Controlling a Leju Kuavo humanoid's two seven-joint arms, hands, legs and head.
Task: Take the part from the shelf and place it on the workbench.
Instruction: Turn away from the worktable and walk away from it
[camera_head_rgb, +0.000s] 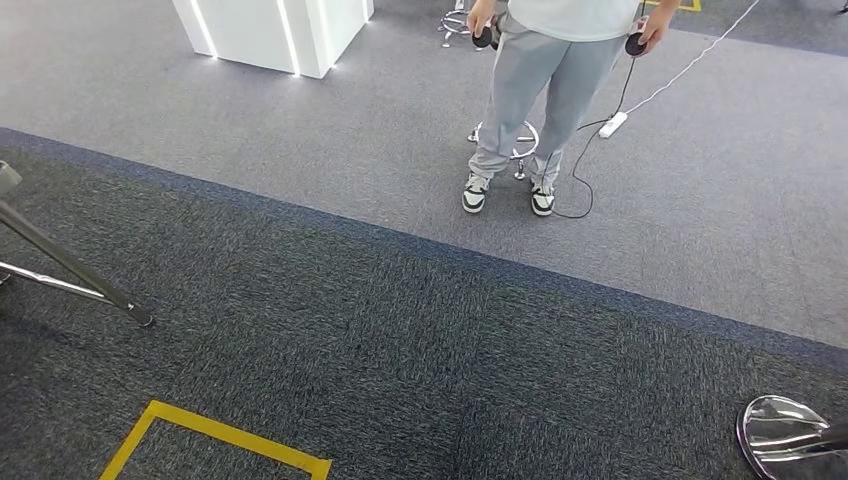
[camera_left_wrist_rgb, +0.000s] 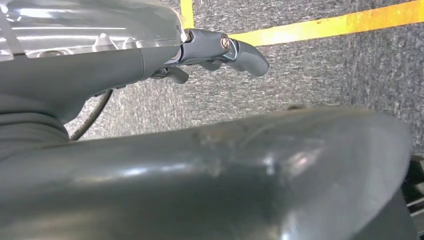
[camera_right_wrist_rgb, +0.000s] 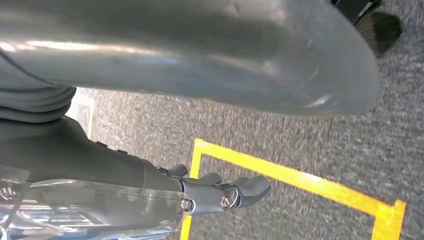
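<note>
Nearest, the left wrist view shows the robot's left hand (camera_left_wrist_rgb: 220, 52), its dark grey fingers (camera_left_wrist_rgb: 247, 57) extended and slightly apart over speckled dark grey carpet (camera_left_wrist_rgb: 320, 70), holding nothing; a yellow floor-tape line (camera_left_wrist_rgb: 330, 22) runs beyond the fingertips. The right wrist view shows the right hand (camera_right_wrist_rgb: 220, 192) likewise released, its fingers (camera_right_wrist_rgb: 252, 186) loosely extended above a yellow taped corner (camera_right_wrist_rgb: 280, 172) on the same carpet, with nothing grasped. In the head view, a yellow taped rectangle (camera_head_rgb: 215, 432) lies on the dark carpet nearest the camera, with a polished chrome round base (camera_head_rgb: 785, 432) at the near right. Farther to the left, slanted metal tripod legs (camera_head_rgb: 70, 268) rest on the dark carpet. Beyond, a dark border divides this from a lighter grey carpet (camera_head_rgb: 330, 140). There a person in grey trousers and white-and-black sneakers (camera_head_rgb: 540, 100) stands holding a dark round controller in each hand. A white power strip (camera_head_rgb: 613, 124) with cable lies beside the person's feet. Farthest, a white lit pedestal (camera_head_rgb: 275, 30) stands at upper left. The part, shelf and workbench cannot be located in these views.
</note>
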